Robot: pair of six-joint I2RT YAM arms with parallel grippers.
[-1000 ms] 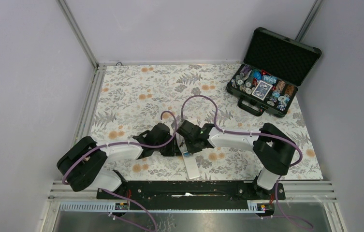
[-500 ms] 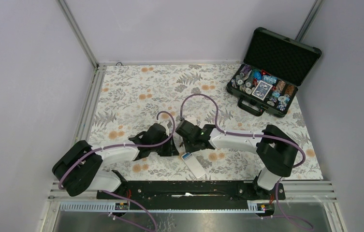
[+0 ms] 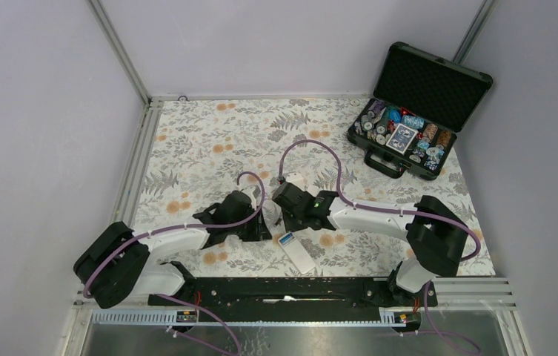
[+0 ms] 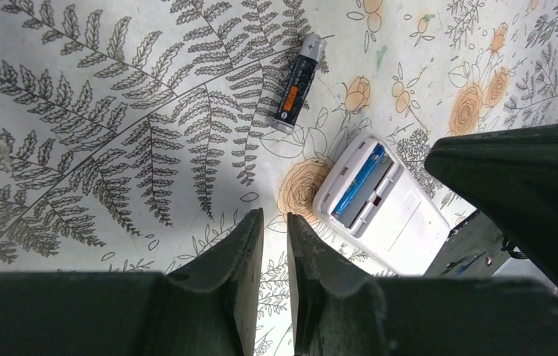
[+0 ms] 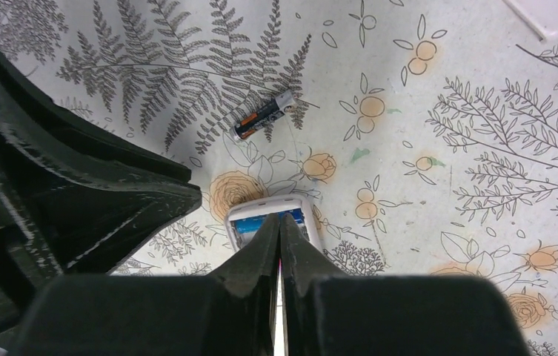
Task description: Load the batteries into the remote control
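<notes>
The floral table cover (image 3: 209,148) spreads under everything. My two arms bend in over its near middle, and from above their wrists hide part of the ground between them. In the far right corner, well apart from my work, a black case (image 3: 439,81) stands open, its tray packed with poker chips (image 3: 427,137) and a card deck (image 3: 404,136).

The remote control (image 4: 390,219) lies flat near the front edge, between my arms, back side up with its battery bay open at the far end. My right gripper (image 5: 279,219) hangs directly over that bay with its fingers pressed together and holding nothing, so in its own camera they cover the middle of the bay. My left gripper (image 4: 274,222) hovers over bare cover just beside the remote, with a narrow gap between its fingers and nothing in it. The dark bulk of my right gripper blocks the right side of the left wrist view.

A flat white piece (image 5: 557,9) is cut off by the frame corner, and I cannot tell what it is.

One blue battery (image 4: 357,182) sits in the bay, with a grey slot beside it. A dark battery (image 4: 299,81) with an orange band lies loose on the cover beyond the bay, touching nothing.
</notes>
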